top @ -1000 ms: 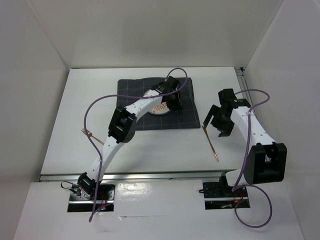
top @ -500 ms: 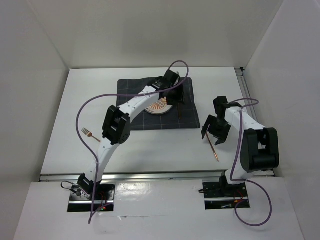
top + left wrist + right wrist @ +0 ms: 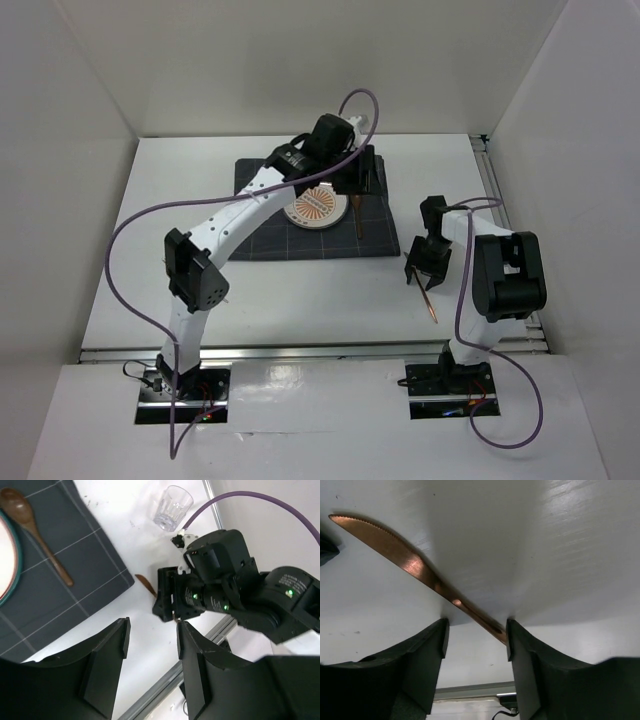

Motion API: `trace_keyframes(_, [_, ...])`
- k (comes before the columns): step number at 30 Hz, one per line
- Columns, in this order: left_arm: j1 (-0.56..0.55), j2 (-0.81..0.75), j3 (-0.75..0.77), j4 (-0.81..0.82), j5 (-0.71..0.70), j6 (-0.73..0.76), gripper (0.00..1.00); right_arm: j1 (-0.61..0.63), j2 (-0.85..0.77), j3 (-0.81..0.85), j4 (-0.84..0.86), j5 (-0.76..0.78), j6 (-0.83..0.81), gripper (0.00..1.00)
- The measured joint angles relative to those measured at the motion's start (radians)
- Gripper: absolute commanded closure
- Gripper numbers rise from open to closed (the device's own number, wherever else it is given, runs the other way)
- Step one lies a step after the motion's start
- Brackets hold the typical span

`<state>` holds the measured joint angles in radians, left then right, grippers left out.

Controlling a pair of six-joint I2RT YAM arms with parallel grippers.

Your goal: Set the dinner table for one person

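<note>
The white dinner table (image 3: 300, 300) carries a dark checked mat (image 3: 260, 240) with an orange-patterned plate (image 3: 315, 208) and a wooden spoon (image 3: 358, 218) to its right. My left gripper (image 3: 358, 185) hovers above the mat's right part, open and empty (image 3: 152, 630). A copper knife (image 3: 430, 302) lies on the table right of the mat. My right gripper (image 3: 422, 272) is down on it. In the right wrist view the gripper (image 3: 476, 625) is open, its fingers on either side of the knife's handle (image 3: 470, 611), fingertips at the tabletop.
A clear glass (image 3: 172, 507) stands on the table beyond the mat's corner, near the right arm. The left wrist view also shows the spoon (image 3: 35, 530), the plate's rim (image 3: 5, 565) and the mat (image 3: 75, 570). Metal rails (image 3: 300, 352) edge the table.
My right gripper has moved nearer and down over the knife. The left arm's elbow has swung left and towards the near edge, and its wrist has lifted and turned over the mat.
</note>
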<state>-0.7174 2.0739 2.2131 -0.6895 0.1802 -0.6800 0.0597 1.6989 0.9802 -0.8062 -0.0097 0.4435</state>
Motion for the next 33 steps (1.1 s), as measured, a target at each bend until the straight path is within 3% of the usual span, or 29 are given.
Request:
trace_keyframes(11, [0.061, -0.07, -0.058, -0.072, -0.027, 0.023, 0.42, -0.003, 0.0, -0.006, 0.007, -0.009, 0.019, 1.0])
trace_keyframes(19, [0.096, -0.117, -0.107, -0.127, -0.071, 0.027, 0.42, -0.003, -0.016, -0.007, 0.005, 0.0, 0.031, 1.0])
trace_keyframes(24, [0.234, -0.243, -0.29, -0.15, -0.132, 0.016, 0.44, 0.006, -0.084, 0.031, 0.0, 0.014, 0.016, 1.0])
trace_keyframes(29, [0.413, -0.38, -0.582, -0.157, -0.195, -0.033, 0.45, 0.077, -0.106, 0.244, -0.026, 0.03, 0.0, 1.0])
trace_keyframes(33, [0.475, -0.447, -0.759, -0.189, -0.224, -0.054, 0.45, 0.167, -0.018, 0.485, -0.031, 0.041, -0.029, 1.0])
